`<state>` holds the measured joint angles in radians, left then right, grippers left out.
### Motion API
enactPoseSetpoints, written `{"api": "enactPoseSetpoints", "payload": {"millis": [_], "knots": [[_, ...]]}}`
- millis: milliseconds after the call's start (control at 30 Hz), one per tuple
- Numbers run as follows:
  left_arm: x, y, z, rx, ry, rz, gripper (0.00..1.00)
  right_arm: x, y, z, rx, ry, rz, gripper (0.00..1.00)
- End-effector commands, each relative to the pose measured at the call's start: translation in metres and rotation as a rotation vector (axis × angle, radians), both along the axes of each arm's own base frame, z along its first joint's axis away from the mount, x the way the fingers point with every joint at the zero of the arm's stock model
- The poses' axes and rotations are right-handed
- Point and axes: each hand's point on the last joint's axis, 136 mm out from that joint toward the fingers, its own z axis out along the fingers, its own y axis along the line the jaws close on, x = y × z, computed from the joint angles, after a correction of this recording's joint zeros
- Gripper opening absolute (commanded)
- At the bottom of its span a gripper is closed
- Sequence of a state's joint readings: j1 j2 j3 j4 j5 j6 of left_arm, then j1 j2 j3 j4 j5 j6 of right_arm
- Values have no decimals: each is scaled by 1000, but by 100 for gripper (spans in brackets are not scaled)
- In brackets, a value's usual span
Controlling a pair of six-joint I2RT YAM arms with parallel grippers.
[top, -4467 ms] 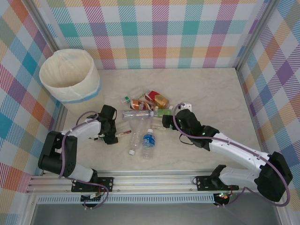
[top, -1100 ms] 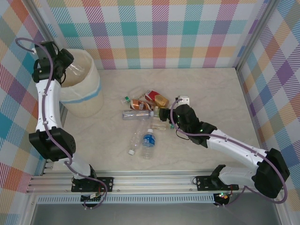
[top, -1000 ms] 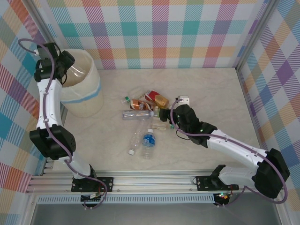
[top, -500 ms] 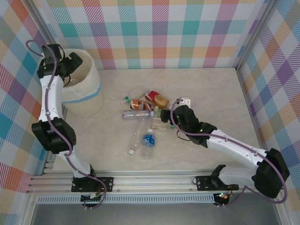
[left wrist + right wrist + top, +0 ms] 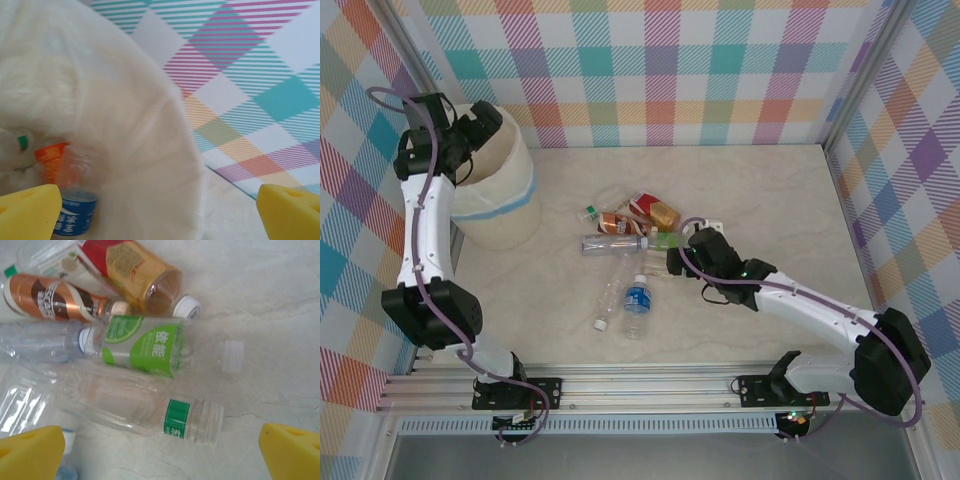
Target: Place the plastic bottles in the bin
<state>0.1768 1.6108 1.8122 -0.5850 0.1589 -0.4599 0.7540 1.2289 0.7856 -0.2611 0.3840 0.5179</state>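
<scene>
Jumbled plastic bottles [image 5: 145, 347] beyond spread fingers [image 5: 30, 450]

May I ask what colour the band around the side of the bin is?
Pale blue band on the bin; the top external view shows it best.

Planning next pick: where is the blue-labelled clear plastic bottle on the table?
Top view: the blue-labelled clear plastic bottle lies right of a plain clear bottle, on the near side of the pile.

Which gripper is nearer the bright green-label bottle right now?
Right. The right gripper hangs open right by the green-label bottle; the left gripper is far off, open at the bin.
</scene>
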Motion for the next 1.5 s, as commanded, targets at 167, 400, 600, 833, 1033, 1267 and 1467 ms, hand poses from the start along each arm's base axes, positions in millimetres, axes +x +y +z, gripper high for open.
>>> {"api": "enactPoseSetpoints", "payload": {"millis": [167, 400, 600, 833, 1033, 1267, 1467], "knots": [[-24, -75, 27, -30, -128, -168, 100, -32, 22, -23, -92, 136, 409, 99], [-50, -102, 24, -69, -170, -236, 100, -35, 22, -36, -176, 232, 622, 96], [-64, -101, 4, -77, -140, -224, 100, -26, 19, -44, -303, 240, 782, 94], [-73, -101, -14, -93, -113, -216, 100, -16, 8, -56, -444, 224, 922, 93], [-74, -100, -17, -97, -111, -213, 100, -8, 8, -68, -516, 207, 1031, 93], [-75, -97, -27, -94, -96, -193, 100, -4, 7, -92, -587, 294, 1150, 90], [-77, -94, -30, -112, -78, -166, 100, 1, 4, -105, -644, 325, 1207, 85]]}}
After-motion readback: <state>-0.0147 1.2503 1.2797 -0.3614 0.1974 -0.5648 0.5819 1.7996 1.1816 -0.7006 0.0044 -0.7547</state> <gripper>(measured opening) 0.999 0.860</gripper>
